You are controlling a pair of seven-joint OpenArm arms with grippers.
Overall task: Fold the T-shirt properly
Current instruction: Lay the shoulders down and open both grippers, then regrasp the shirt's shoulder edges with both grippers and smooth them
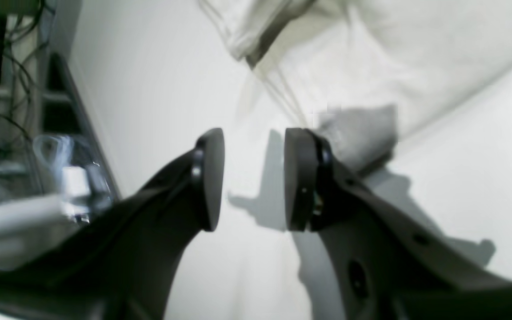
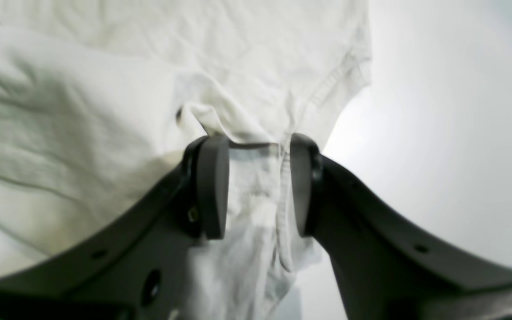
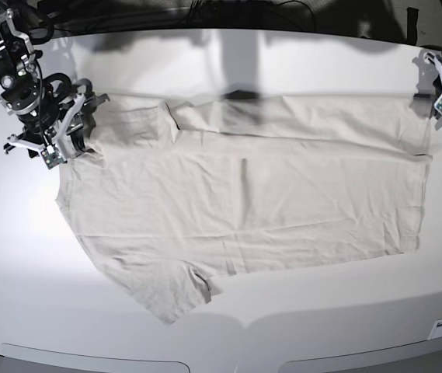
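On the white tabletop [image 3: 228,326] the T-shirt [image 3: 244,214] lies spread with its far edge folded inward, the left gripper [image 1: 254,178] released beside the hem corner and the right gripper [image 2: 258,186] released astride a sleeve fold, suggesting both just deposited that edge.

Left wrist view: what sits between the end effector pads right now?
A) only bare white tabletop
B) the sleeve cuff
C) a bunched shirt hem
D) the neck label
A: the left end effector stands open with only its own shadow on the white tabletop in the gap; the T-shirt lies beyond the pads, not between them.
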